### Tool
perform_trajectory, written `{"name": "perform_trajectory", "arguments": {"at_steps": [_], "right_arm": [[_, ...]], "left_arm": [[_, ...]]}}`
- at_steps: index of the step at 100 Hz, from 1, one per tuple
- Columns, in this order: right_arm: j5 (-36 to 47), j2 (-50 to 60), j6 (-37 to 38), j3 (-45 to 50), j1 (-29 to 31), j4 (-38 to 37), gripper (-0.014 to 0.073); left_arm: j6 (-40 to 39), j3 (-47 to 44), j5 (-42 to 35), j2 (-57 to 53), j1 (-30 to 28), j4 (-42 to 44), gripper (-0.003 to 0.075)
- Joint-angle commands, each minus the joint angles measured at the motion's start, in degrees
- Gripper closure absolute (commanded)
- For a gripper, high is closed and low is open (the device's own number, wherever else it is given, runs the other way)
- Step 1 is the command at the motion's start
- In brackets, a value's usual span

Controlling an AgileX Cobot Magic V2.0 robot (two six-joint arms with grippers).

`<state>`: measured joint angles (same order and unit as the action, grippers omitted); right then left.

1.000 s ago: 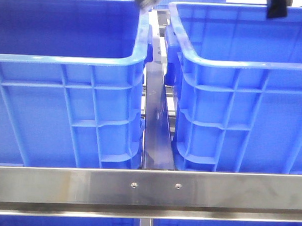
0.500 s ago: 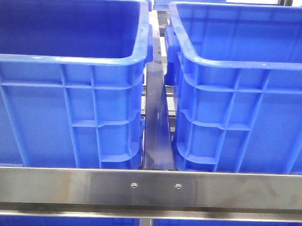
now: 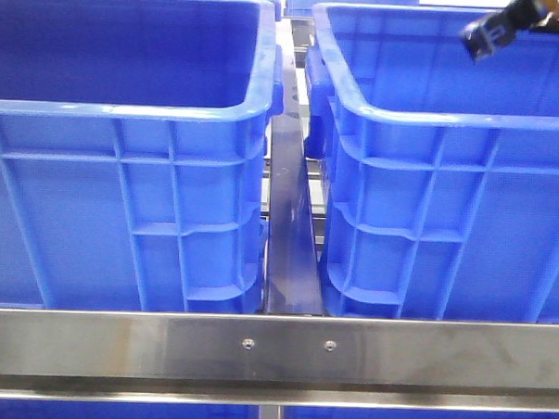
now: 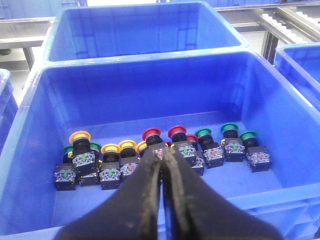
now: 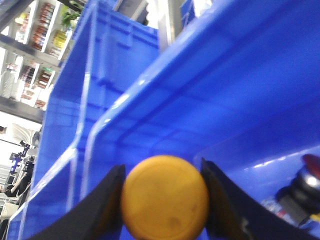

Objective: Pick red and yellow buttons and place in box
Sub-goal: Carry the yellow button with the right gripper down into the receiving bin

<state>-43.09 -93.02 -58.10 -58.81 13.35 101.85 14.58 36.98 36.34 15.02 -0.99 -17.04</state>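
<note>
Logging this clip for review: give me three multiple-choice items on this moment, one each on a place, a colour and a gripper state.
1. Where do the push buttons lie in the left wrist view?
A. on the steel rail
B. on the floor of a blue plastic crate
C. on a shelf

2. What colour is the round cap between the right gripper's fingers?
A. green
B. red
C. yellow

3. How do the left gripper's jaws stand?
A. together, empty
B. wide open
C. clamped on a button

Key: B, they line the blue plastic crate floor; C, the right gripper flanks a yellow cap; A, the left gripper fingers meet.
</note>
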Motion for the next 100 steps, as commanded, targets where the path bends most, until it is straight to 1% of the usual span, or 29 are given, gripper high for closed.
{"name": "perform_trajectory", "arguments": {"at_steps": [1, 21, 42, 75, 100], "right_arm": [[-2.96, -0.92, -0.79, -3.55, 0.36, 3.96, 0.0568], [-3.86, -7.35, -0.79, -7.20, 0.36, 3.96, 0.0568], [-3.73, -11.56, -0.79, -10.48, 0.36, 3.96, 0.0568], [-3.49, -15.53, -0.79, -13.81, 0.36, 3.96, 0.0568], [-3.14, -17.48, -0.73, -14.10, 0.36, 3.96, 0.0568]], "left_arm": [[-0.60, 1.42, -5.05, 0.82, -0.09, -1.20, 0.0739], [-0.60, 1.42, -5.05, 0.82, -0.09, -1.20, 0.0739], [-0.60, 1.42, -5.05, 0.82, -0.09, -1.20, 0.0739], [-0.60, 1.42, -4.92, 0.82, -0.09, -1.20, 0.0739], [-0.60, 1.42, -4.84, 0.82, -0.09, -1.20, 0.0739]]}}
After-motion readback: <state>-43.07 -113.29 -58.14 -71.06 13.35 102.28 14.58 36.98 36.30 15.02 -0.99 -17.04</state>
